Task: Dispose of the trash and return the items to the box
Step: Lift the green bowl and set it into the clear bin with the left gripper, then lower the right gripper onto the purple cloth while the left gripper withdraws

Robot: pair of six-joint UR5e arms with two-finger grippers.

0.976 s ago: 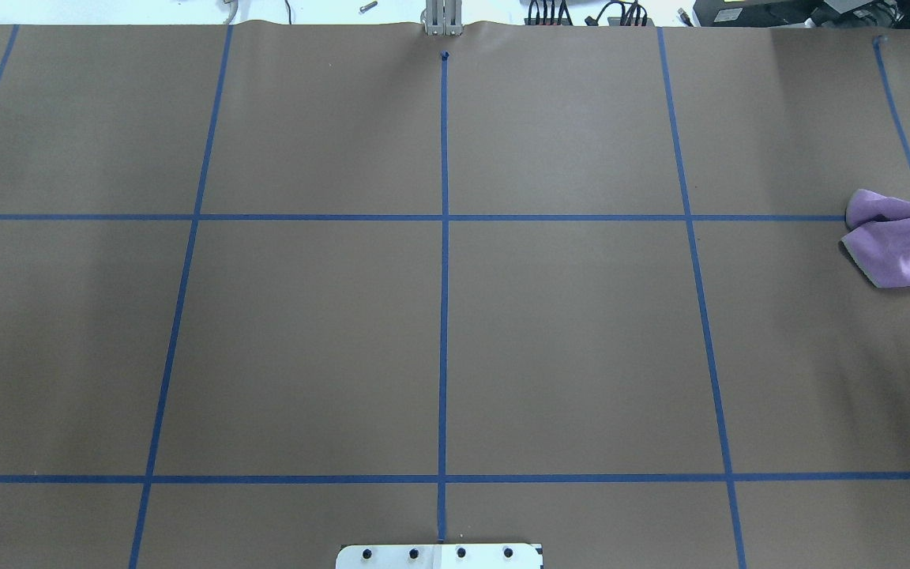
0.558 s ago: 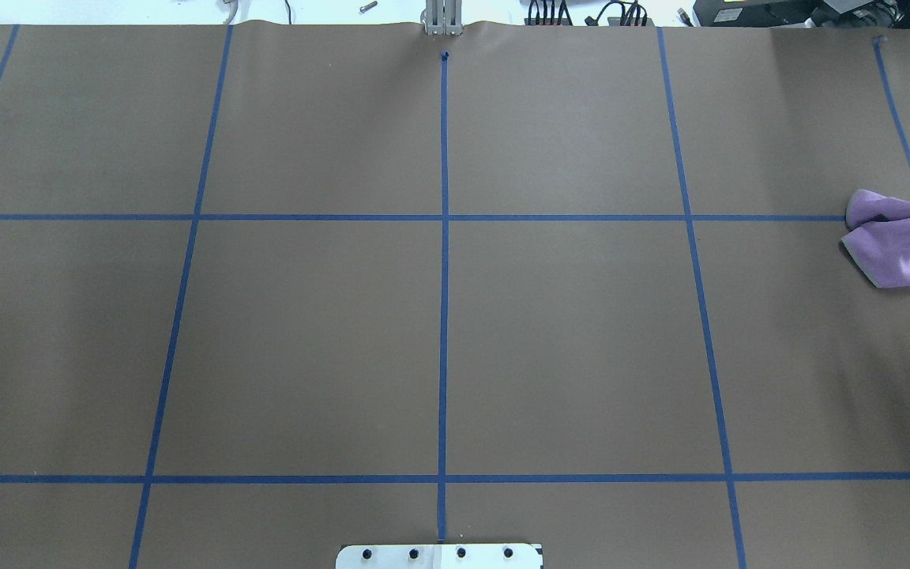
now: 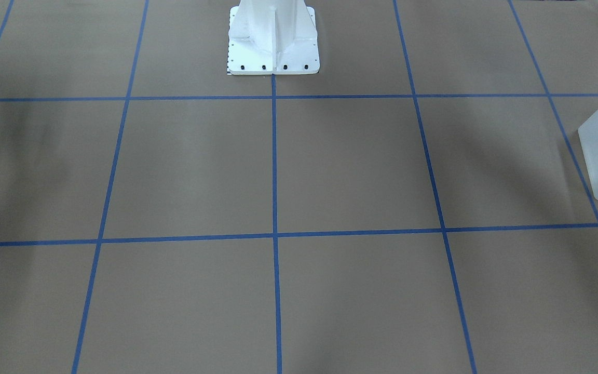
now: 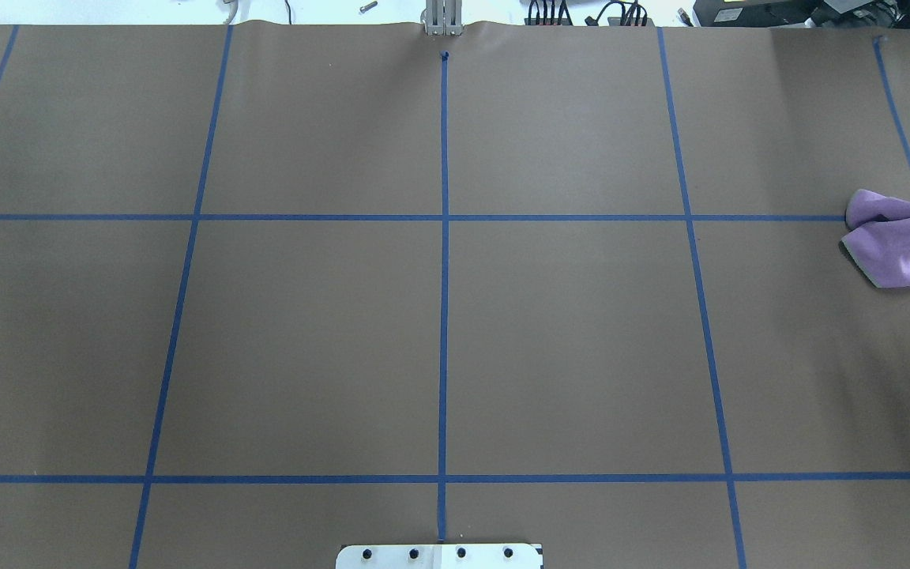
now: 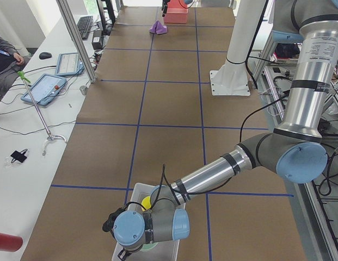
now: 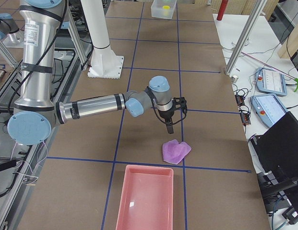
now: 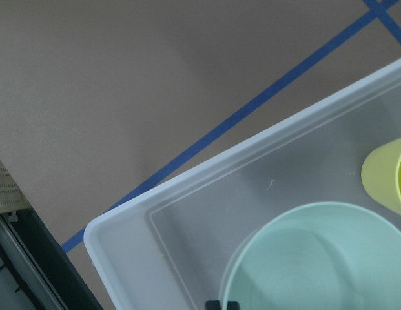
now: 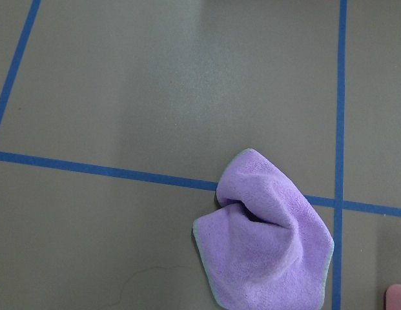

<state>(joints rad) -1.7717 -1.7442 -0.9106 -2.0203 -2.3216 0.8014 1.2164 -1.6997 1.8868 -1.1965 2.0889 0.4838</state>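
Observation:
The frosted-white box (image 3: 597, 150) stands at the table's left end. In the left wrist view the box (image 7: 123, 226) holds the mint-green bowl (image 7: 303, 258) and the yellow cup (image 7: 384, 174). My left gripper (image 7: 223, 304) reaches down into the box, its tips close together astride the bowl's rim. The purple cloth (image 4: 893, 253) lies on the table at the right end. My right gripper (image 6: 169, 128) hangs just above and beside the cloth (image 6: 176, 151) without touching it. None of its fingertips shows in the right wrist view, so it looks open and empty.
A pink tray (image 6: 144, 201) lies on the table just beyond the cloth at the right end. The white robot base (image 3: 273, 41) stands at the table's middle rear. Blue tape lines grid the brown table cover (image 4: 565, 340).

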